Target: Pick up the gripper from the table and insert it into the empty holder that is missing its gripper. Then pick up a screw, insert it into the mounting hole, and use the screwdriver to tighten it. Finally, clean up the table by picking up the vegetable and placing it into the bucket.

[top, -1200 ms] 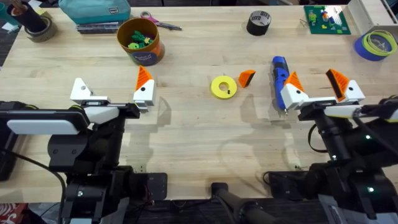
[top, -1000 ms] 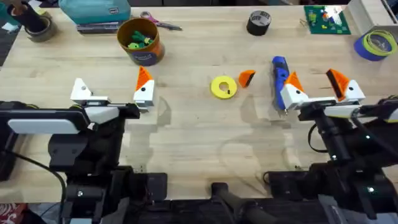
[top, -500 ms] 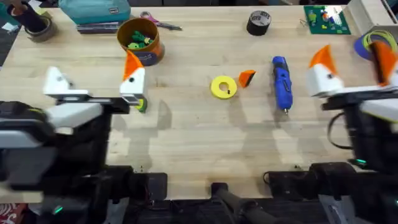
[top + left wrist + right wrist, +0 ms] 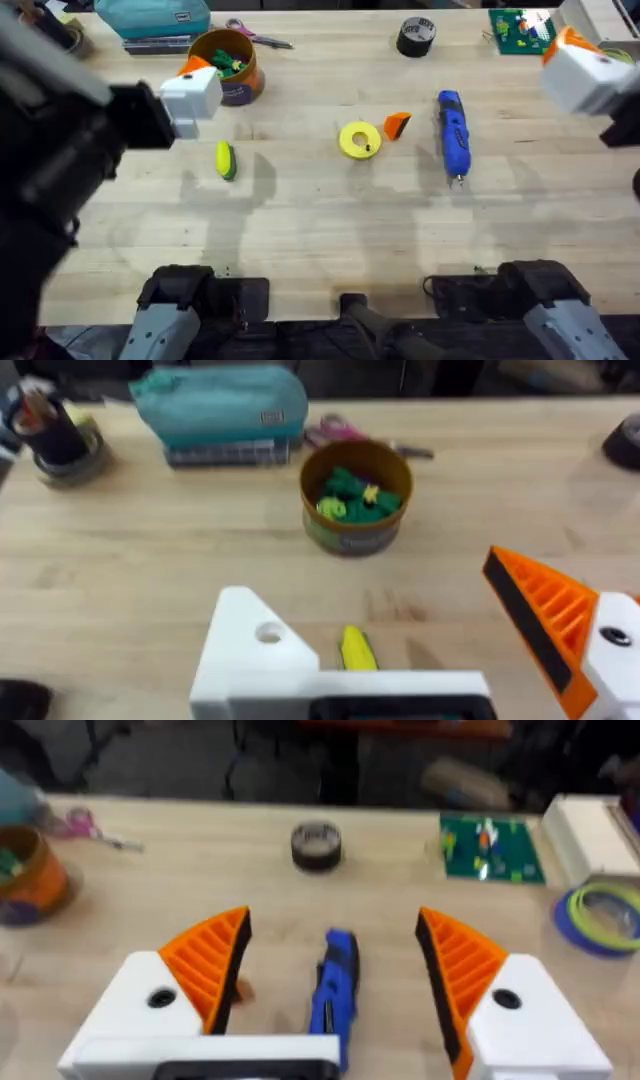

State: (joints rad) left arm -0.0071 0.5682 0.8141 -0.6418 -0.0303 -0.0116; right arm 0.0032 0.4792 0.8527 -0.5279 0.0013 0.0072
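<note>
Nothing of the task looks done yet. The gripper (image 4: 397, 124) is lying on the tabletop (image 4: 320, 240) beside a yellow disc (image 4: 359, 140), near the screwdriver (image 4: 453, 133). The vegetable (image 4: 225, 160) is waiting near the bucket (image 4: 226, 66). The holder (image 4: 258, 656) is standing bare. The left end effector (image 4: 420, 650) and the right end effector (image 4: 335, 985) are spread, holding nothing, with free room around, probably.

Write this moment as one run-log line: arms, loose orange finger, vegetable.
left gripper: open, one mount bare | right gripper: open, empty | gripper: on table beside yellow disc | vegetable: on table, outside bucket

White mounts (image 4: 150, 1000), seemingly ribbed orange fingers (image 4: 212, 960)
</note>
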